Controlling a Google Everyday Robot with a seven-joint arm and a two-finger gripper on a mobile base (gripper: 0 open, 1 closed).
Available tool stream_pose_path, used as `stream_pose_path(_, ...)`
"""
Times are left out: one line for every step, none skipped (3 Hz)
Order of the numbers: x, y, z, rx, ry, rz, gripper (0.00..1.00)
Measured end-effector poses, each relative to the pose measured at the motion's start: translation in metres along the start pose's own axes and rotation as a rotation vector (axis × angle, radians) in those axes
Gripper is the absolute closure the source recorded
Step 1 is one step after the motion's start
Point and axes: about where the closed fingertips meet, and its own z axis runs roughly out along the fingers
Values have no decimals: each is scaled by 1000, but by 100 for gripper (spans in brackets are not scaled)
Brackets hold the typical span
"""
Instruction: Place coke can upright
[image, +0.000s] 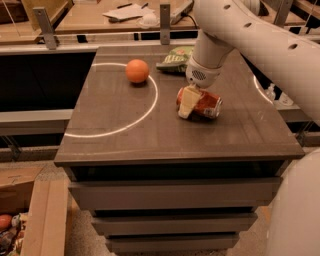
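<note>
Camera view: coke can (206, 104) lies sideways beneath the gripper (191, 102).

Small red aluminium coke can (204, 104) showed red body, white lettering, silver end. Pale cream claw (192, 101) sat at can's left end, just above worktop. Flat dark grey-brown worktop (150, 135) bore faint lengthwise streaks and thin white curved line (145, 112). Round fruit (137, 71) was plain orange. Crinkled chip bag (175, 58) was green with paler patches. Smooth robot arm (260, 35) was white, dotted with small dark holes; grey perforated patch near wrist.
</note>
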Motion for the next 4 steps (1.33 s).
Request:
stream_pose_path(-3, 3, -6, -6, 7, -34, 65)
stream_pose_path(-18, 19, -36, -5, -76, -132, 88)
stream_pose_path(-43, 45, -70, -33, -291, -289, 100)
stream_pose_path(-55, 65, -99, -63, -552, -384, 100)
